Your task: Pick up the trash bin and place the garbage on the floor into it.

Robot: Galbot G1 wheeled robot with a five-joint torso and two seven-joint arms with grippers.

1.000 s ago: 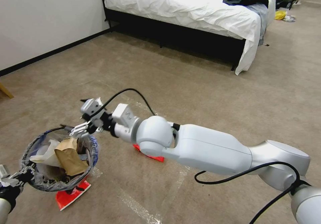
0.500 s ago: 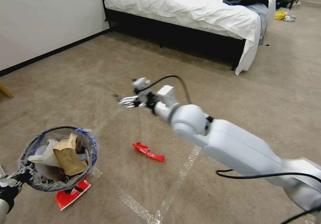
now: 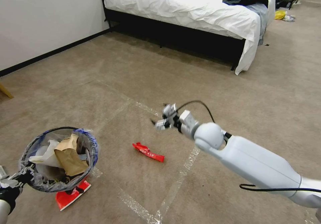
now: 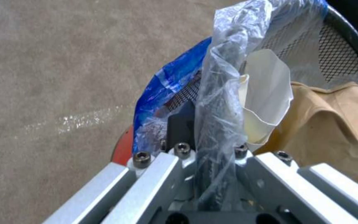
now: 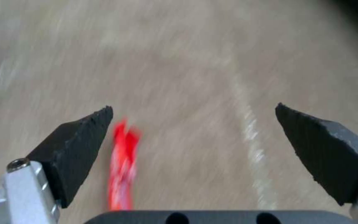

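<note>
Below my spread right gripper (image 3: 159, 123), at seven o'clock, lies a limp, light red wrapper (image 3: 148, 152); I'd pinch mid-strip. Left gripper (image 4: 212, 161) clamps the trash bin (image 3: 60, 160) rim.

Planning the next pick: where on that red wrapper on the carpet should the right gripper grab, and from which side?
Probably mid-length on the red wrapper, coming straight down, open right gripper fingers straddling its narrow width. It lies flat and long on the carpet, so the sides give no purchase.
</note>
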